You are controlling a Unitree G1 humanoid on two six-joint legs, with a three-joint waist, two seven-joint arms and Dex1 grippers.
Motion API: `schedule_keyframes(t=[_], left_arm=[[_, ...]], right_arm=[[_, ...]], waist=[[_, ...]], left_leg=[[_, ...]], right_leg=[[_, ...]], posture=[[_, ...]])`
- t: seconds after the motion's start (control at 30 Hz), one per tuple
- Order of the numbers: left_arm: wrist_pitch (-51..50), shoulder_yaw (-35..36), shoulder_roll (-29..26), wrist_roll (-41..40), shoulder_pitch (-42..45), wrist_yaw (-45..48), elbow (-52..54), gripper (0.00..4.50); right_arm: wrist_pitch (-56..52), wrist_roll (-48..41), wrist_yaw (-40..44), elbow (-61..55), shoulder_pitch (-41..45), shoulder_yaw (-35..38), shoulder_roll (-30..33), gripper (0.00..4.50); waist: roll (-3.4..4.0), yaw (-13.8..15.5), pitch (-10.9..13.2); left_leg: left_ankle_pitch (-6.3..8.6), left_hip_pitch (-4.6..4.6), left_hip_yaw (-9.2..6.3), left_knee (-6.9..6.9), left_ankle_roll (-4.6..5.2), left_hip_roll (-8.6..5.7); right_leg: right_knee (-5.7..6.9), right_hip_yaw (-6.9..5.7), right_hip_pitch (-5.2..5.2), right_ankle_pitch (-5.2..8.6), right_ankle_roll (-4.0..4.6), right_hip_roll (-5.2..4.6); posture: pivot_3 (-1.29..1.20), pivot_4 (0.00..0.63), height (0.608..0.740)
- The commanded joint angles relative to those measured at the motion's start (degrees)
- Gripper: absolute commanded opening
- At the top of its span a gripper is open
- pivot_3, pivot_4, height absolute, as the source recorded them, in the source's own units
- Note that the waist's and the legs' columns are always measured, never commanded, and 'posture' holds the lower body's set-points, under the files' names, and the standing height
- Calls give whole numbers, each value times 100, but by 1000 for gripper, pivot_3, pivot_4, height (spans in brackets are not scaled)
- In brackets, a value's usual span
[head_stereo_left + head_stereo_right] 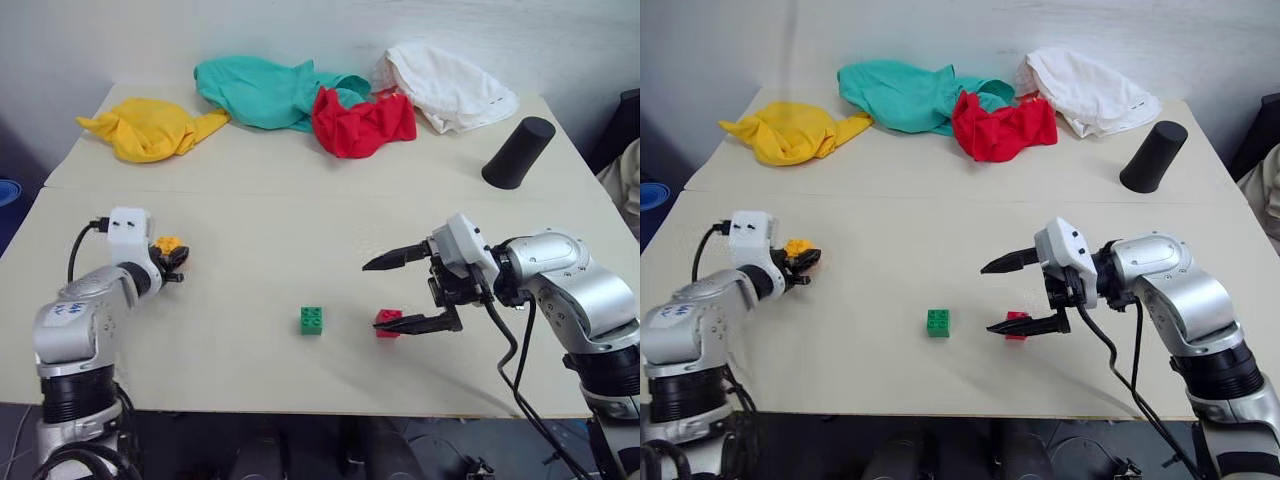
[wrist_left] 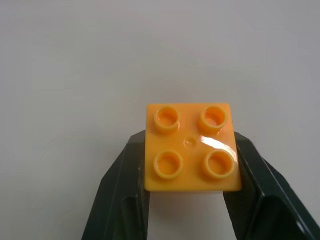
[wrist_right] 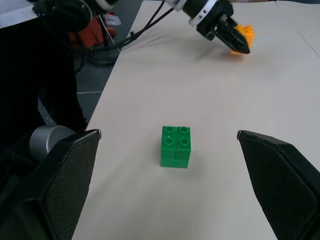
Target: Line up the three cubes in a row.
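Note:
My left gripper [image 1: 176, 256] is shut on the orange-yellow cube [image 2: 192, 150], studs up, over the left side of the table. In the right wrist view the same cube [image 3: 243, 35] sits between those black fingers. The green cube [image 1: 311, 320] stands alone near the table's front edge, about midway across. Just to its right lies the red cube [image 1: 386, 320], partly hidden behind the lower finger of my right gripper [image 1: 372, 296]. That gripper is open, pointing left, with nothing between its fingers, and in its wrist view it looks toward the green cube [image 3: 176, 146].
Along the back of the table [image 1: 250, 230] lie a yellow cloth [image 1: 150, 128], a teal cloth [image 1: 260, 92], a red cloth [image 1: 360, 122] and a white cloth [image 1: 450, 85]. A black cylinder [image 1: 518, 152] leans at the back right. Cables hang from both arms.

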State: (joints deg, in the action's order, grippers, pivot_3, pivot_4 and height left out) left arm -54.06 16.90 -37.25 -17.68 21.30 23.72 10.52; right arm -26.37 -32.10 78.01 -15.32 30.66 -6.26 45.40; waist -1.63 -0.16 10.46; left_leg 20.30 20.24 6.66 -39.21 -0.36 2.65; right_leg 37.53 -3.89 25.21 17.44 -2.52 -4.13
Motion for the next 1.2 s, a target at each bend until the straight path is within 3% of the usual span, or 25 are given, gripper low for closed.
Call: schedule_keyframes(t=[0.03,0.23,0.4,0.7,1.13,1.2], left_arm=[[1356,-567,-608,-357,-362,1951,485,1530],[3011,-1378,-1620,-295,-576,4309,11,1530],[4116,-1983,-1820,151,-167,5245,-970,1530],[5035,-2409,-1424,508,426,5698,-2050,1530],[5351,-2602,-1129,647,587,5946,-2371,1530],[5310,-2607,-1122,671,586,5939,-2368,2282]], right_arm=[[177,44,114,-74,-39,149,156,4500],[352,164,105,-86,-428,363,458,4500],[448,168,-21,-208,-1110,813,805,4500],[587,253,-249,-250,-1975,1467,1096,4500],[610,286,-315,-250,-1996,1439,1132,4500],[660,346,-272,-209,-1987,1408,1155,4500]], waist=[[2,-5,1],[6,-5,4],[9,9,5],[9,-9,5],[9,5,5],[9,4,5]], left_leg=[[0,0,0,0,0,-1],[1,1,3,2,-1,1],[3,2,8,2,6,-2],[4,4,15,0,11,1],[4,2,19,-2,10,4],[4,2,19,-2,10,4]], right_leg=[[-2,1,0,0,0,-1],[-5,1,3,3,5,1],[-6,2,3,3,4,4],[-4,6,5,1,1,13],[2,13,9,1,1,18],[2,13,9,1,1,19]], posture=[[0,150,740],[0,150,740],[0,150,740],[0,150,740],[0,150,740],[0,150,740]])
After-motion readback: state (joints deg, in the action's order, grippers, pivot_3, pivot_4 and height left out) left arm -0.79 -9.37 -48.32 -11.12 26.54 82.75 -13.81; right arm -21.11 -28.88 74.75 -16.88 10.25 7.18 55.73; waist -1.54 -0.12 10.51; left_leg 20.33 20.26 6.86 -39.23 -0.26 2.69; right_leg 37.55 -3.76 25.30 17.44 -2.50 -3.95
